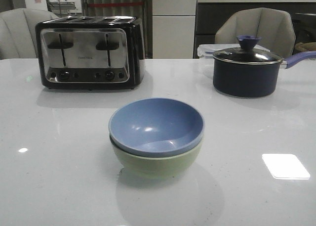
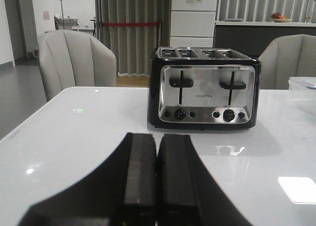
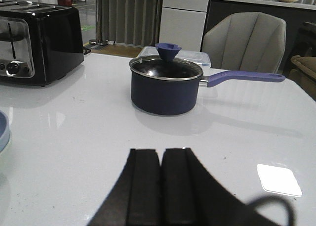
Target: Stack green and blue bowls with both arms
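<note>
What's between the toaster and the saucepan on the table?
Nothing: in the front view, bare white tabletop runs from the toaster to the saucepan. The stacked bowls sit nearer the camera.

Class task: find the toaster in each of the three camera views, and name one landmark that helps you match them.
Front view: toaster at the table's far left.
Left wrist view: centre, straight beyond the shut left end effector.
Right wrist view: only its end shows, cut by the picture's edge.
Shared landmark: the white table.

- The blue bowl (image 1: 156, 126) is sitting upright, nested inside the green bowl (image 1: 160, 162), its rim slightly tilted, apparently.
- The green bowl is resting mid-tabletop (image 1: 59, 176), carrying it.
</note>
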